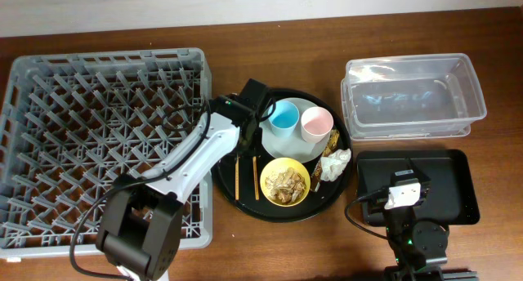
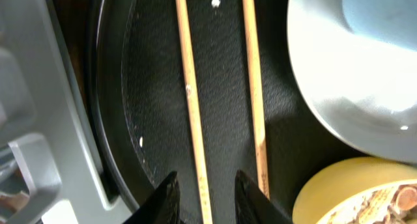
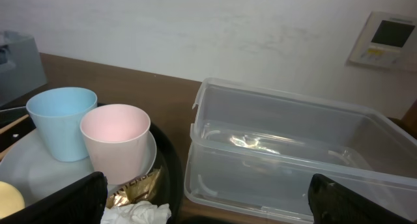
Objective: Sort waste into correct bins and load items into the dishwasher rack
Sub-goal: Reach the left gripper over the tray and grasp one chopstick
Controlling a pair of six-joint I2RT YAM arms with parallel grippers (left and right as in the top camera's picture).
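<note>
We log the left jaws partly open above the round black tray [image 2: 221, 133]. One chopstick [image 2: 191, 94] runs between them, the second chopstick [image 2: 253, 87] just outside. Right jaws are spread wide, holding nothing, with the clear tub [image 3: 293, 152] ahead and the pink cup [image 3: 116, 142] ahead-left.
</note>
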